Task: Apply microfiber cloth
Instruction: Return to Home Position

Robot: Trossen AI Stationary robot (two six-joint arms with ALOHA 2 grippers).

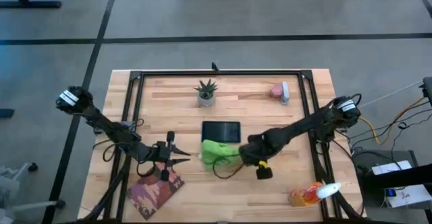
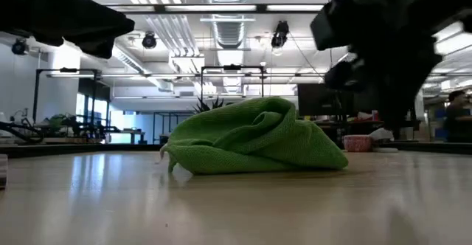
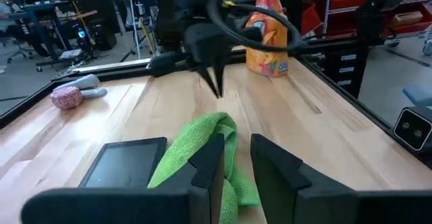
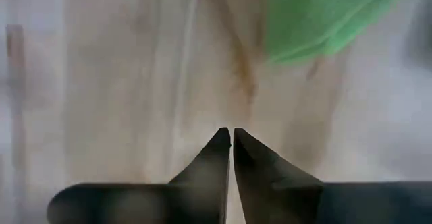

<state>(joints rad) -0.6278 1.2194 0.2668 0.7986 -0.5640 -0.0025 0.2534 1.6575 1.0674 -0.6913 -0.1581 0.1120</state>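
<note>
Fingertips of the right pincer (image 4: 231, 135) are pressed together, only a hairline slit between the two dark tapering points, and they pinch nothing; they aim down at bare wood with the microfiber cloth (image 4: 324, 15) just beside them. From the left wrist camera that same pincer (image 3: 216, 89) shows as a thin black spike hanging above the worktop (image 1: 162, 109) just beyond the cloth (image 3: 209, 146), apart from it. The left pincer (image 3: 236, 146) is spread, its blocky black fingers (image 3: 210, 163) parted and empty, levelled at the cloth from the other side; from overhead it (image 1: 182, 155) sits near the cloth's left edge without touching. The cloth (image 1: 219, 151) is lime-green, soft and crumpled, lying on the worktop against the near edge of the tablet (image 1: 221, 131). Only the low camera gives its height: a rumpled mound (image 2: 251, 138) with rolled folds and a fine nubby weave. Only the overhead view shows the whole layout: the dark glossy tablet flat at the middle, a spiky potted plant (image 1: 206, 92) behind it, and the orange spray bottle (image 1: 310, 193) well apart at the right front corner. The worktop is pale glued wood strips inside a black metal frame.
</note>
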